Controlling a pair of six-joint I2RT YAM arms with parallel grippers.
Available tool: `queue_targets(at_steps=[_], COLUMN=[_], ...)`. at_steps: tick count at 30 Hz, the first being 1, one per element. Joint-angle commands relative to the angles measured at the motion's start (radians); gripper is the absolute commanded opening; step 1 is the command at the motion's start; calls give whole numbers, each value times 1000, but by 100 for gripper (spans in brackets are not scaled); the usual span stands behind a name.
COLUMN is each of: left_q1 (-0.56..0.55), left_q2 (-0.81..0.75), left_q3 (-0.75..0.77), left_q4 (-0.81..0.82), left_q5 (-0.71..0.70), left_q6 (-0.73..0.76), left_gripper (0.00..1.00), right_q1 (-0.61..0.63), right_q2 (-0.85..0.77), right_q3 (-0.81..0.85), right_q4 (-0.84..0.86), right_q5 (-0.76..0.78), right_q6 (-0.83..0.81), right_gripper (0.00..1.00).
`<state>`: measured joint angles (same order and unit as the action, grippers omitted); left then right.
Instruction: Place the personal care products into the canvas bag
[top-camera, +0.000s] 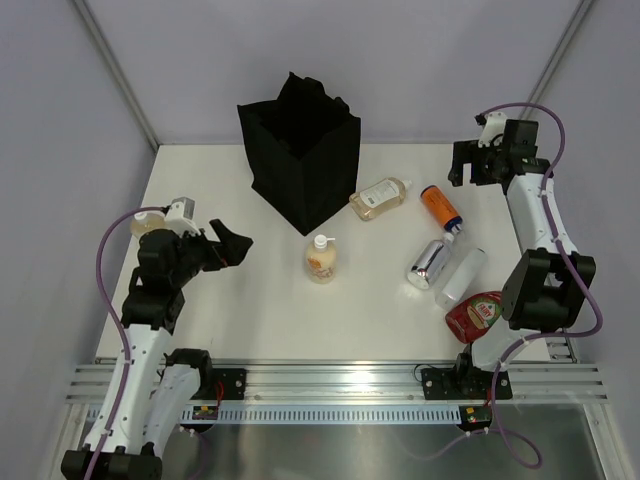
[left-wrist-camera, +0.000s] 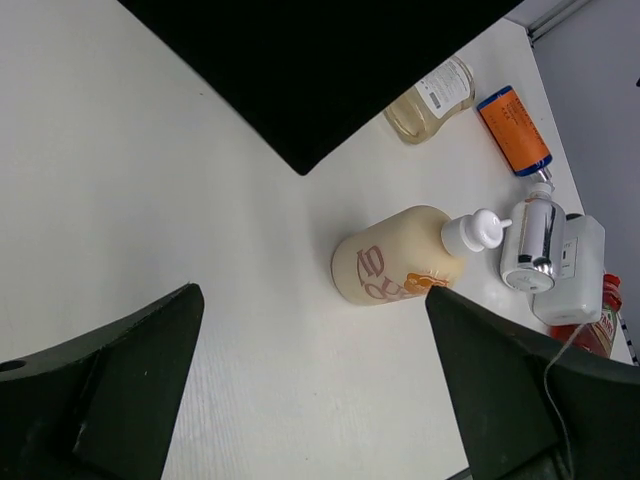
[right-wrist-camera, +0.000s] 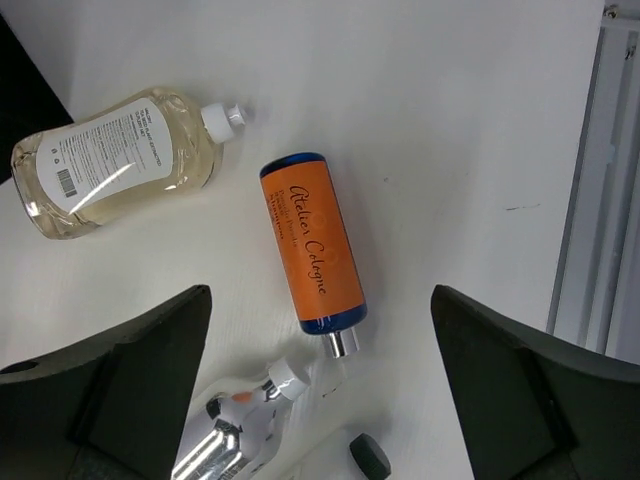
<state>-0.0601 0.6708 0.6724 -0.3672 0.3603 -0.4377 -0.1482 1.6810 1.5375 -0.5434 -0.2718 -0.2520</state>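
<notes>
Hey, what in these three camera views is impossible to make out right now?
1. Inside of the canvas bag: in the top view it is only black shadow, so its contents are unknown.
2. Red bottle: in the top view the right arm overlaps part of it; the left wrist view's gripper finger covers part of it.
3. Silver bottle: cut off by the right wrist view's bottom edge.
4. Amber bottle: label print too small to read.

My white table (top-camera: 200, 310) carries the black canvas bag (top-camera: 300, 160) standing at the back, with the peach pump bottle (top-camera: 321, 260) upright in front of it and the clear amber bottle (top-camera: 378, 198), orange bottle (top-camera: 438, 208), silver bottle (top-camera: 430, 264), translucent white bottle (top-camera: 460, 277) and red bottle (top-camera: 475, 313) lying on their sides around its right.
</notes>
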Motion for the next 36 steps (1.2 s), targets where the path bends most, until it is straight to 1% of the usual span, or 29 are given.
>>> queue_targets(at_steps=[1,2,3,4,6,7,9,10,11,12,14,15,17,18,20,21,22,23,24,26,27,29,31,32,34,35,36], left_q1=[-4,-4,-4,-4,-9,-14,-36,-52,-69,-125,-202,-283,-357,-429,-506,-589,-634,-712,-742,-785,-809,-819,-820,-820,-820,-819,-819], left_q2=[-26,-28,-31,-31,-30,-31,-34,-34,-31,-30,-27,-16,2,22,42,50,71,87,110,200,278,347,392,418,444,475,495], left_q3=[7,6,3,1,-10,-13,-23,-25,-25,-23,-20,-17,-20,-30,-46,-56,-72,-82,-91,-106,-88,-67,-66,-80,-95,-114,-126], left_q4=[-3,-6,-4,-3,4,7,20,27,34,48,65,85,108,138,174,215,235,282,310,376,398,439,503,584,660,727,769], left_q5=[-26,-27,-30,-34,-41,-49,-61,-69,-75,-107,-158,-208,-241,-256,-267,-291,-311,-354,-385,-412,-440,-478,-481,-480,-466,-469,-480], left_q6=[8,7,7,4,7,10,16,17,24,42,65,86,109,135,172,212,234,250,281,310,339,347,369,378,419,430,474], left_gripper=[99,99,99,99,99,99,99,99,99,99,99,99,99,99,99,99,99,99,99,99,99,99,99,99,99,99,99], right_q1=[-4,-4,-4,-4,-5,-5,-4,-2,-1,1,2,2,2,2,2,2,2,2,2,2,2,2,2,2,2,2,2], right_q2=[-90,-92,-93,-98,-115,-144,-181,-208,-214,-216,-208,-207,-207,-210,-224,-230,-242,-248,-254,-260,-262,-264,-265,-267,-271,-270,-273], right_q3=[-19,7,21,38,29,-18,-83,-123,-132,-135,-122,-114,-102,-103,-122,-132,-155,-168,-178,-197,-206,-211,-218,-223,-234,-237,-241], right_q4=[76,36,-87,-169,-275,-299,-319,-322,-335,-364,-409,-456,-499,-510,-512,-503,-497,-486,-474,-466,-455,-446,-437,-432,-420,-417,-409], right_q5=[-12,-71,-151,-376,-543,-689,-791,-843,-859,-866,-873,-874,-880,-879,-868,-862,-851,-848,-839,-836,-836,-836,-833,-830,-827,-827,-828], right_q6=[51,8,-66,-257,-427,-497,-640,-668,-696,-720,-750,-782,-819,-823,-826,-823,-819,-811,-800,-794,-776,-761,-751,-748,-742,-741,-733], right_gripper=[100,100,99,99,100,100,100,100,99,100,100,100,99,100,100,100,99,100,100,100,99,99,100,100,99,100,100])
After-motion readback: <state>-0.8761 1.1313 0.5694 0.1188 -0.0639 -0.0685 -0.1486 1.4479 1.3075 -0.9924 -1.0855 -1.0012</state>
